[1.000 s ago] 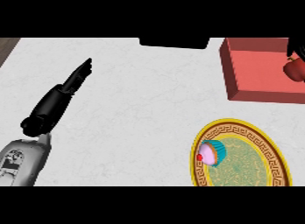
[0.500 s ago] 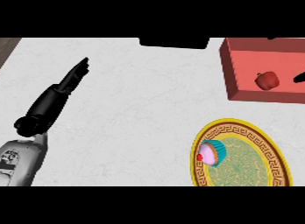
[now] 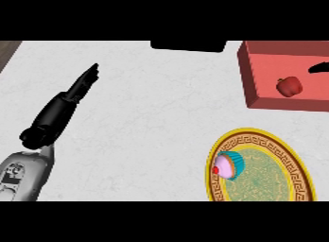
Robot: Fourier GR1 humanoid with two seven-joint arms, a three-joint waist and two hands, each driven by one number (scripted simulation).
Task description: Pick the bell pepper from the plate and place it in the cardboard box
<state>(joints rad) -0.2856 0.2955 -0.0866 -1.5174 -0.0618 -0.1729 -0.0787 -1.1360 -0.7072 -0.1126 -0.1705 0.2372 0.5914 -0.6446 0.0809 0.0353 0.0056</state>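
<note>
A red bell pepper (image 3: 289,86) lies inside the reddish cardboard box (image 3: 255,75) at the upper right. Only the black fingers of my right hand (image 3: 326,66) show at the right edge, above and to the right of the pepper and apart from it. A gold-rimmed green plate (image 3: 293,163) sits at the lower right with a pink cupcake in a blue wrapper (image 3: 229,165) on its left side. My left hand (image 3: 63,106) rests on the counter at the left, fingers straight and pointing up-right, holding nothing.
A black object (image 3: 188,45) sits at the counter's far edge, left of the box. A dark wooden strip (image 3: 0,54) runs along the counter's upper left corner.
The right hand let go of the pepper, which now lies in the box, and has drawn back toward the right edge. The left arm has not moved.
</note>
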